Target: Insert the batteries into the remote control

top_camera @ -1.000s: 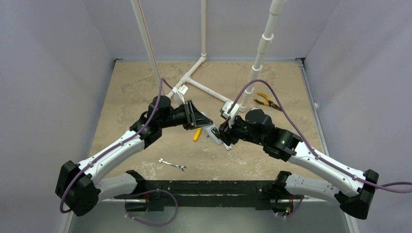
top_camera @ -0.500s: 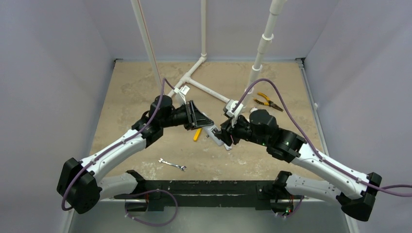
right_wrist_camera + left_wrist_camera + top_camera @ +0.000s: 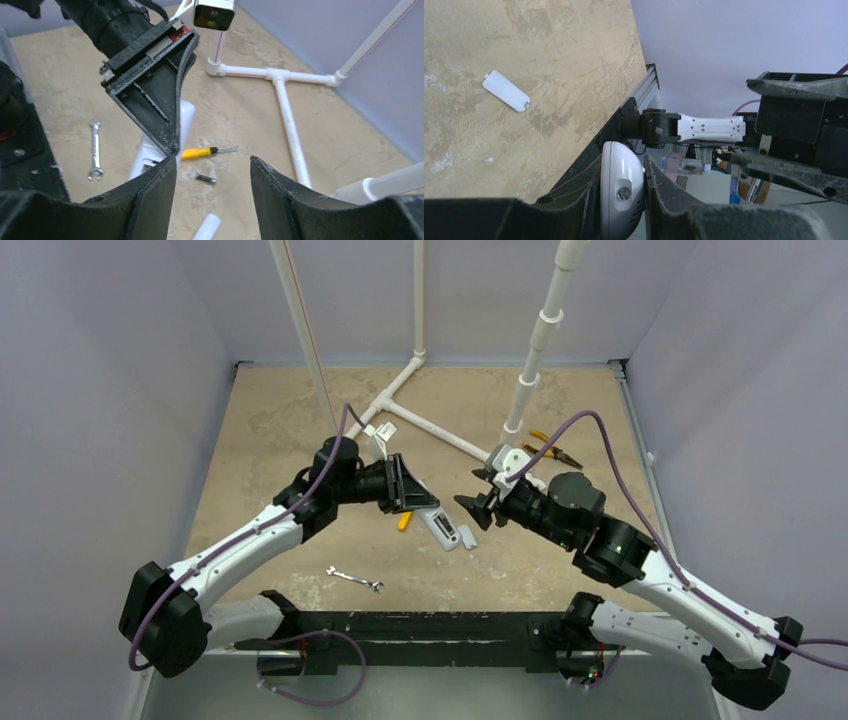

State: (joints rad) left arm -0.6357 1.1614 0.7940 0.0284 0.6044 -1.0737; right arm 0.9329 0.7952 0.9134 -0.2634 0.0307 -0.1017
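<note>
Left gripper (image 3: pixel 622 172) is clamped on the remote (image 3: pixel 441 529), its fingers pressing the two long sides near one end. The rest of the remote juts out past the fingertips, slanting over the table (image 3: pixel 260 440). Right gripper (image 3: pixel 212 165) hangs just right of the remote's free end and faces it, with its jaws apart and nothing between them. A white cover (image 3: pixel 506 90) lies flat on the table just beside that free end. A yellow screwdriver (image 3: pixel 200 152) lies just left of the remote in the top view, with a dark cylinder (image 3: pixel 206 178) near its tip. A wrench (image 3: pixel 355 579) lies nearer the arm bases than the remote. Pliers (image 3: pixel 550 448) lie well off to the remote's far right, beyond the right gripper.
</note>
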